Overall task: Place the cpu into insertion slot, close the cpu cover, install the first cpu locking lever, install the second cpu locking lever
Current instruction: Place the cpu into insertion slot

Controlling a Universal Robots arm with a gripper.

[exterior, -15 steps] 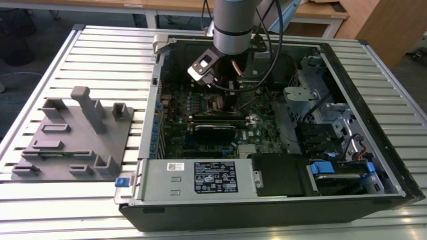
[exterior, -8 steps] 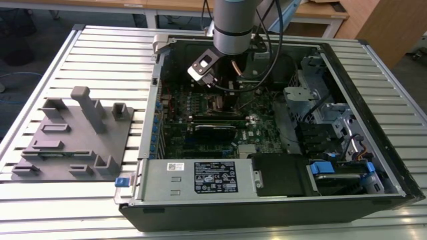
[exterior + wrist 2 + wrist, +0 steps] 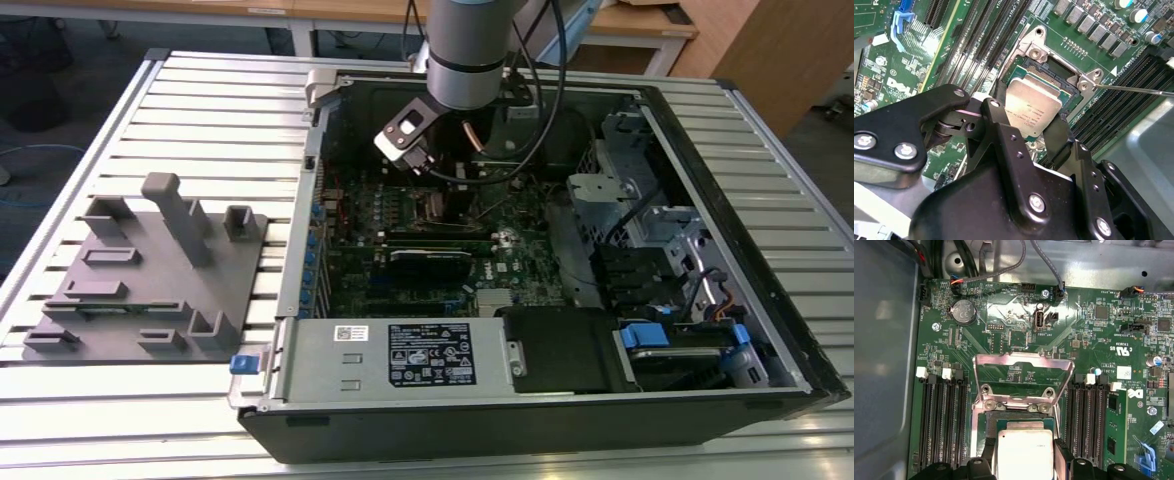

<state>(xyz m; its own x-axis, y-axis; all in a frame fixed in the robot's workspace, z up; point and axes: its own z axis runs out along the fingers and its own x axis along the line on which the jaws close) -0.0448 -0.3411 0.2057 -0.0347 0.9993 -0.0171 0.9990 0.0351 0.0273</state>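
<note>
Over the open socket, inside the black computer case (image 3: 534, 430) that lies open on the slatted metal bench (image 3: 200, 90), the arm's black two-fingered hand (image 3: 1029, 120) is clenched on the cpu (image 3: 1035, 100), a small flat square chip with a dull silver-grey top. One finger bears on each of two opposite edges. In both wrist views the chip lies partly across the insertion slot (image 3: 1055, 67), a small dark square socket with a silvery rim on the green circuit board (image 3: 1004, 315). Whether it touches the socket floor cannot be told. The cpu cover (image 3: 1024, 360), a thin silvery metal frame with a large window, stands raised beyond the socket from the hand. A thin bright metal rod (image 3: 1134, 89) juts from one socket corner.

Probable faults:
- A chip let go off-square could seat crooked and bend the contacts.
- The fingers run close to the long black memory slots (image 3: 944, 425) on either side and could catch them.
- The raised cover, if jarred, could drop onto the hand.
</note>
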